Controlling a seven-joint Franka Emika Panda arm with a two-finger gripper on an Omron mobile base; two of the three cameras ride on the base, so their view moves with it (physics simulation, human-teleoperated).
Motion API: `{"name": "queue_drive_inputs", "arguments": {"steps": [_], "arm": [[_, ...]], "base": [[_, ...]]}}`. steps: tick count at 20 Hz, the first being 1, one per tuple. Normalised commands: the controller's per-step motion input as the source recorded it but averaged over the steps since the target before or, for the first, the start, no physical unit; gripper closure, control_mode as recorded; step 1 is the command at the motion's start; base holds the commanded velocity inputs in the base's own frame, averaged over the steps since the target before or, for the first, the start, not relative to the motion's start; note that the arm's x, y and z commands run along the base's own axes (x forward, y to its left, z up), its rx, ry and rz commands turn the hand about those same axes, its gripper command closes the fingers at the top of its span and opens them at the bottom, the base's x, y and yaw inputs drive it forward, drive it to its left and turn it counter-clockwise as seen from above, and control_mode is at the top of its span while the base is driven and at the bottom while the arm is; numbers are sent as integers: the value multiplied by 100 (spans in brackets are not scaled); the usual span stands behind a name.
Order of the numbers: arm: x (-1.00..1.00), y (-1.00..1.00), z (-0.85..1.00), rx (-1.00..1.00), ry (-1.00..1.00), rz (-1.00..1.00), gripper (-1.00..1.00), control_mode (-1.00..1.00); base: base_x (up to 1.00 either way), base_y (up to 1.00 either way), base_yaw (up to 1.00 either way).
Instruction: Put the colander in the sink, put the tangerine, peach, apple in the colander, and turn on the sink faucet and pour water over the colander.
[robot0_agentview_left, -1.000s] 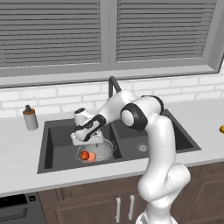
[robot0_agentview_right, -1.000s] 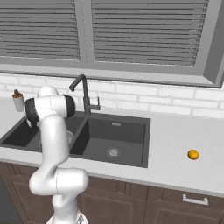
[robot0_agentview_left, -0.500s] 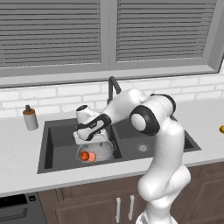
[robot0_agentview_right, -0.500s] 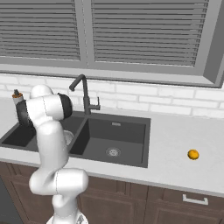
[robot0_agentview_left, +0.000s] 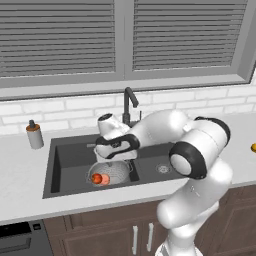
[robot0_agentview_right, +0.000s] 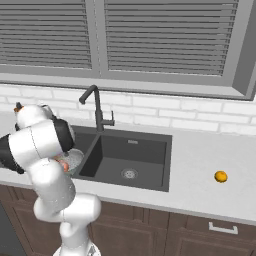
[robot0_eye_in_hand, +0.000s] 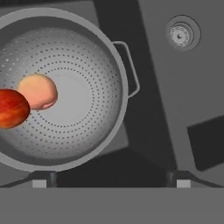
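Observation:
The colander (robot0_eye_in_hand: 83, 96) sits in the left basin of the dark sink (robot0_agentview_left: 70, 150). Inside it lie the red apple (robot0_eye_in_hand: 12, 108) and the salmon peach (robot0_eye_in_hand: 38, 91), touching each other. In the left base view the apple (robot0_agentview_left: 98, 179) shows in the colander (robot0_agentview_left: 115, 172). My gripper (robot0_eye_in_hand: 110, 180) hangs above the colander's near rim, open and empty, its tips wide apart. The tangerine (robot0_agentview_right: 220, 176) rests on the counter far to the right of the sink. The black faucet (robot0_agentview_left: 128, 102) stands behind the divider between the basins.
A soap dispenser (robot0_agentview_left: 34, 134) stands on the counter left of the sink. The right basin holds nothing but its steel drain (robot0_agentview_right: 129, 173). My own forearm crosses over the divider and the front of the faucet. A brick backsplash and a window close the back.
My hand has shifted a little to the right above the colander and the elbow has swung right. The fruit and colander have not moved.

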Motion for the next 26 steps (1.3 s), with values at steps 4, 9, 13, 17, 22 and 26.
{"name": "queue_drive_inputs", "arguments": {"steps": [4, 9, 13, 17, 22, 26], "arm": [[-38, -51, 74, 0, 0, 0, -100, -100], [-59, -51, 72, 0, 0, 0, -100, -100], [-67, -51, 61, 0, 0, 0, -100, -100], [-67, -52, 48, 0, 0, 0, -100, -100], [-48, -64, 40, 0, 0, 0, -100, -100], [-25, -82, 19, 0, 0, 0, -100, -100]], "base": [[0, 0, 0], [0, 0, 0], [0, 0, 0], [0, 0, 0], [0, 0, 0], [0, 0, 0]]}}
